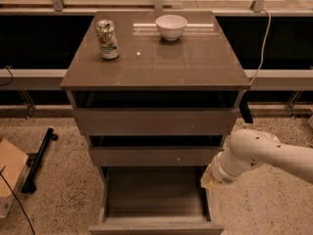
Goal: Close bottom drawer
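Observation:
The bottom drawer is pulled far out of the cabinet. It is a shallow grey-taupe box with nothing in it, and its plain front is at the lower edge of the view. My white arm reaches in from the right. My gripper sits at the arm's end, right beside the drawer's right side wall, just below the middle drawer front. Most of the gripper is hidden behind the wrist.
The widest drawer front is above the middle one. A drink can and a white bowl stand on the cabinet top. A cardboard box and a black bar lie on the floor at the left.

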Tool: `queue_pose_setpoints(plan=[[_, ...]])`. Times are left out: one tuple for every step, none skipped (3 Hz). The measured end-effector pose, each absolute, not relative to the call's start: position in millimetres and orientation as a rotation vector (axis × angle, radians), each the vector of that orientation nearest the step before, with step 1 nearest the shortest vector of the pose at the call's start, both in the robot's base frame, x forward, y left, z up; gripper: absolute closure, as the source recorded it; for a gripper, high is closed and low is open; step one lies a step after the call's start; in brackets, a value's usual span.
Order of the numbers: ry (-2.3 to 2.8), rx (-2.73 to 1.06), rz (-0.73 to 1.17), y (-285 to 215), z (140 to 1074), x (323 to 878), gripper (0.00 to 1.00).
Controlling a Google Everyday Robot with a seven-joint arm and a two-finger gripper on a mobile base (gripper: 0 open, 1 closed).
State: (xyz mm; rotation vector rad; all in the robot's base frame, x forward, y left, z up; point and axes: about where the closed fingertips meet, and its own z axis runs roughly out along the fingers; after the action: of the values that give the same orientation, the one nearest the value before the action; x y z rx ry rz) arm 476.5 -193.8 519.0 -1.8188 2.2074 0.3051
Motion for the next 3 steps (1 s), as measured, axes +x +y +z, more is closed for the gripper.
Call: queue_pose_setpoints(plan=[[2.213, -1.832, 0.35, -192.5, 493.6, 473.7, 1.0], [2.218, -1.827, 0.41, -195.7, 457.4, 469.1, 1.0], [2.244, -1.798, 0.495, -201.0, 410.8, 460.3, 1.0]])
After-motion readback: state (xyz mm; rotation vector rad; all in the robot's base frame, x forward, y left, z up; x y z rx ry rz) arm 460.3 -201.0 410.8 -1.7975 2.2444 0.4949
